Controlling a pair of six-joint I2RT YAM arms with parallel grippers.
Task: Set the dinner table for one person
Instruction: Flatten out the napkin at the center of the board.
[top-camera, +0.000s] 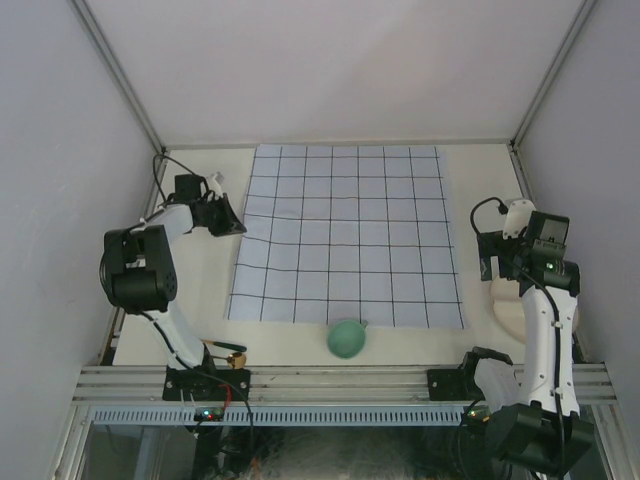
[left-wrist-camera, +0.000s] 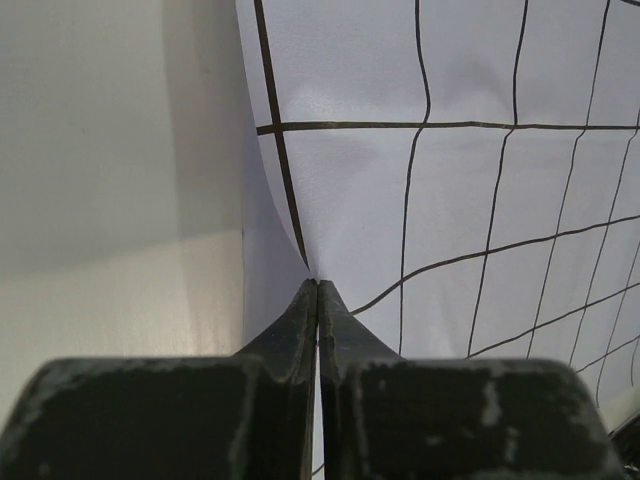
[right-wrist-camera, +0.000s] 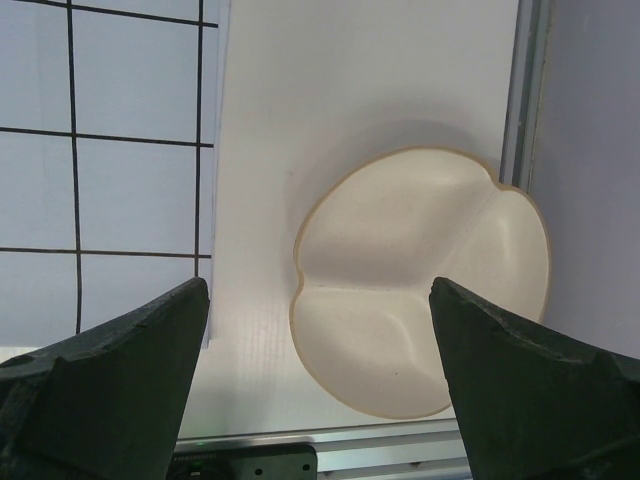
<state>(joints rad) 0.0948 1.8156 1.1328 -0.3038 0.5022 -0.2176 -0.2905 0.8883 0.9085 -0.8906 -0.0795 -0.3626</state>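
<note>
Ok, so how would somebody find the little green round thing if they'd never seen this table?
Start at the big cream-white table and find the pale-blue cloth with dark grid lines. At the middle of the cloth's near edge sits the green round thing. It is the only green thing; the dish on the right is cream.

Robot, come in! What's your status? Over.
Left jaws shut on cloth, left edge. Right jaws open over divided plate. Green round thing at cloth's near edge on dinner table.

The grid cloth (top-camera: 345, 235) lies open; a green bowl (top-camera: 346, 338) blocks its near edge, a cream dish (right-wrist-camera: 420, 280) the dinner table's (top-camera: 290, 345) near right.
</note>
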